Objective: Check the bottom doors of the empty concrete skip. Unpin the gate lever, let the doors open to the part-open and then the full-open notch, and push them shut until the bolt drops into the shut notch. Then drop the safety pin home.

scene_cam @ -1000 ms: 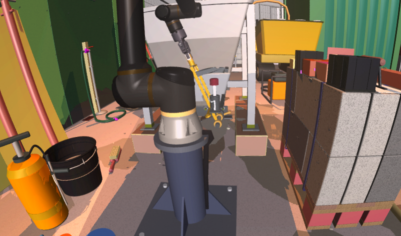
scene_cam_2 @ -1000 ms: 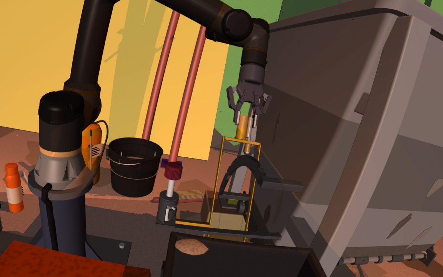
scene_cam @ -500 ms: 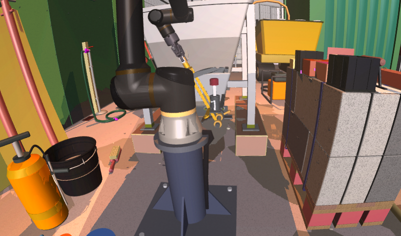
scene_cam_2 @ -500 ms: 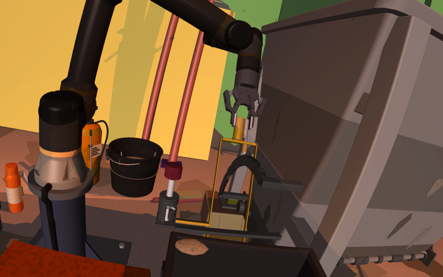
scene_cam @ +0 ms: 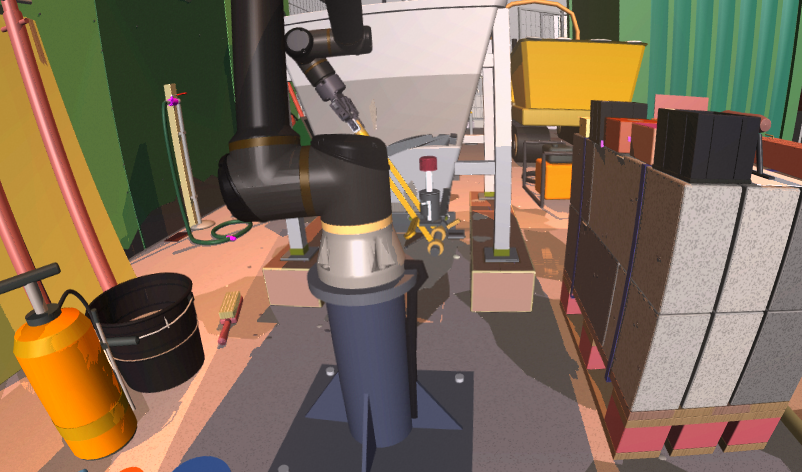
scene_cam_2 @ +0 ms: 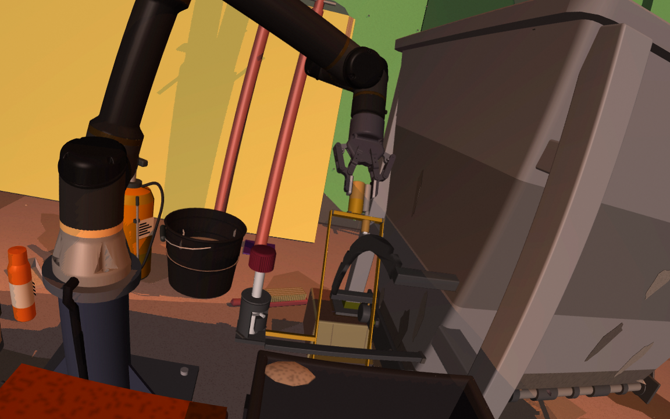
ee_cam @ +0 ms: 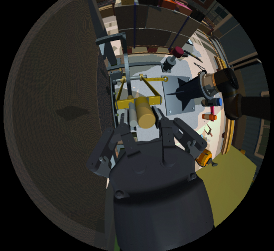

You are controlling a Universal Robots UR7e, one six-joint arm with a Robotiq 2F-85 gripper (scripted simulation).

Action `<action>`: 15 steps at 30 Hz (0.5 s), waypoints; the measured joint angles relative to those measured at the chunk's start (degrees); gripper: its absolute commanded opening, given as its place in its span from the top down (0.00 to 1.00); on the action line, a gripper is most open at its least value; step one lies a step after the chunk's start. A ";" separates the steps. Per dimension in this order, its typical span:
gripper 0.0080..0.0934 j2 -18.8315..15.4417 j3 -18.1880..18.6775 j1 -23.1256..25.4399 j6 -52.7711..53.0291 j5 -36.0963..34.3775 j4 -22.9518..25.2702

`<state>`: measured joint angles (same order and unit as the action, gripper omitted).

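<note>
The gate lever's yellow handle (ee_cam: 144, 113) and the grey trigger bar (ee_cam: 132, 116) beside it stand between my fingers. My gripper (scene_cam_2: 361, 183) is closed around both at the lever's top end, close against the grey concrete skip (scene_cam_2: 535, 198). The yellow lever frame (scene_cam_2: 350, 276) runs down from the handle to the pivot by the skip's base. A dark curved notch plate (scene_cam_2: 371, 255) arches across the lever. The red-capped safety pin (scene_cam_2: 261, 271) stands raised in its dark socket (scene_cam_2: 250, 318) to the left of the lever. In the side camera my own arm hides part of the lever (scene_cam: 401, 182).
A stack of concrete blocks (scene_cam: 697, 282) on a pallet fills the right side. My pedestal (scene_cam: 368, 358) stands in the middle of the floor. A black bucket (scene_cam_2: 203, 250), an orange sprayer (scene_cam: 69, 381) and red poles (scene_cam_2: 280, 130) stand to the left.
</note>
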<state>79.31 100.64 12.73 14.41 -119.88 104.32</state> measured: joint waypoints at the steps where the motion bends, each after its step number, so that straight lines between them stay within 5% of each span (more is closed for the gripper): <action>1: 1.00 -0.26 -0.10 0.32 0.41 -0.26 -0.11; 15: 1.00 -3.95 -1.60 4.34 5.86 -3.59 -1.88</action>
<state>75.36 99.04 17.07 20.28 -123.46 102.44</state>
